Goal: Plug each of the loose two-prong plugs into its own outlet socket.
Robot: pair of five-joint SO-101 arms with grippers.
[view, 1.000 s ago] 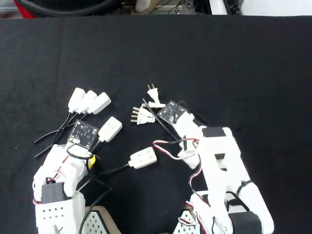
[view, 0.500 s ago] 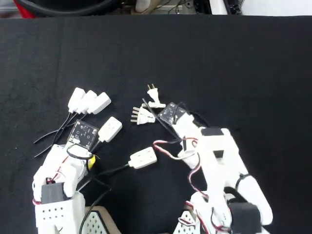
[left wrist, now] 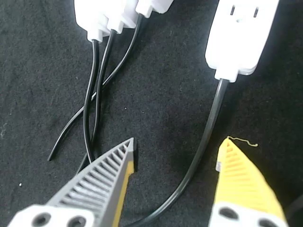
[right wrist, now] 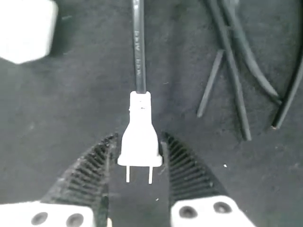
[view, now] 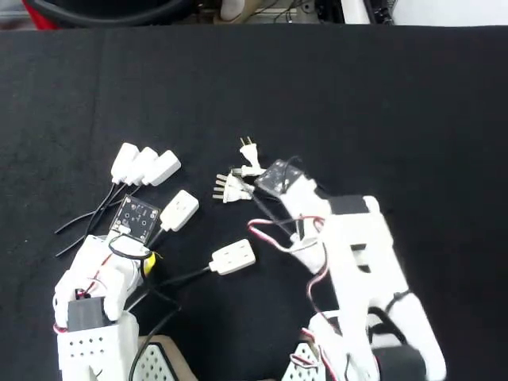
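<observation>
Right arm (view: 357,254): creeping up and to the left over the last second, nosing in on the loose plugs (view: 230,188) at frame centre in the high view.
Right gripper (right wrist: 137,139): straddling the two-prong plug (right wrist: 140,142), fingers closed against its flanks, gripping the body.
Plug pose: held between the fingers just off the black cloth (right wrist: 57,104), prongs pointing back toward the wrist, cord (right wrist: 138,42) trailing away.
Left gripper (left wrist: 179,142): hanging spread over a socket's lead at lower left of the high view, likely waiting to steady it.
Outlet socket (view: 181,209): lying left of centre; second socket (view: 234,256) lying free just below centre.
</observation>
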